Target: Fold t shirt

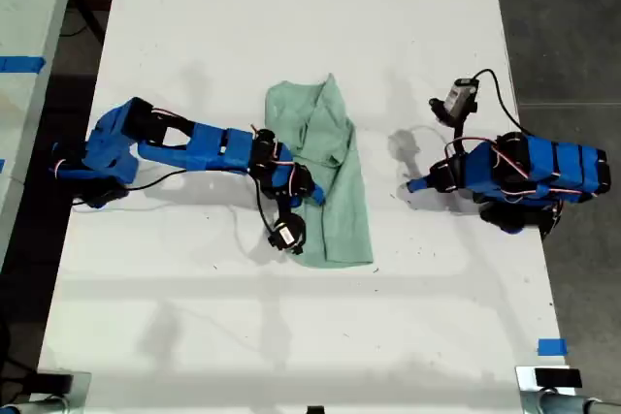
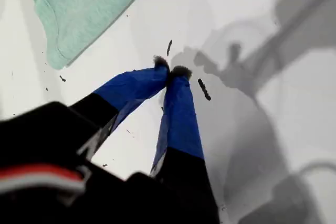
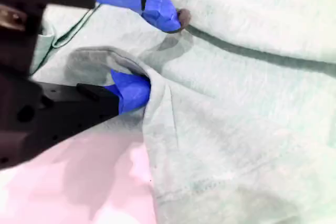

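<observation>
Currently one t shirt (image 1: 325, 174) lies on the white table (image 1: 291, 7), near the middle of the exterior view, in a long, wrinkled, partly folded strip. I count two blue arms and two grippers.

My second gripper (image 3: 157, 45) belongs to the arm reaching in from the exterior view's left. Its jaws are parted: one blue finger (image 3: 134, 88) is tucked under a raised fold of the shirt's edge, the other tip rests above the cloth. The fold sits between them, not yet pinched.

My first gripper (image 2: 170, 71) belongs to the arm at the exterior view's right. Its two blue-taped tips meet with nothing between them, over bare table, well apart from the shirt.

No containers are in view.
</observation>
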Robot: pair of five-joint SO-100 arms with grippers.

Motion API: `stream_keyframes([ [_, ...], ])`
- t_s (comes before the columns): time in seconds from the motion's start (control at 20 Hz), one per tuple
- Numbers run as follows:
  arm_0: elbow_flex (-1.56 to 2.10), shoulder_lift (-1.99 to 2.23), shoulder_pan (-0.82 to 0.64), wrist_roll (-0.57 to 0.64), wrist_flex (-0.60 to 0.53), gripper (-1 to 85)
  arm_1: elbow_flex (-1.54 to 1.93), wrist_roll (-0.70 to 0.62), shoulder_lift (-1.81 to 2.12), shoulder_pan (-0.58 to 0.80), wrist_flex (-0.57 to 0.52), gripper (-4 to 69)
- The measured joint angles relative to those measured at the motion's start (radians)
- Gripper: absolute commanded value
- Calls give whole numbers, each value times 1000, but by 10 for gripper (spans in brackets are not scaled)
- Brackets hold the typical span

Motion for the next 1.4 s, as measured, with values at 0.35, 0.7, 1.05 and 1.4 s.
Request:
stream_keyframes([
  [0.35,3,92,0,12,26,167,0,0,0,0,0,22],
  [0.7,3,156,0,44,40,162,0,0,0,0,0,22],
  [1.05,3,158,-66,89,-34,156,0,0,0,0,0,22],
  [1.4,3,163,-17,43,-103,137,0,-2,0,0,0,22],
])
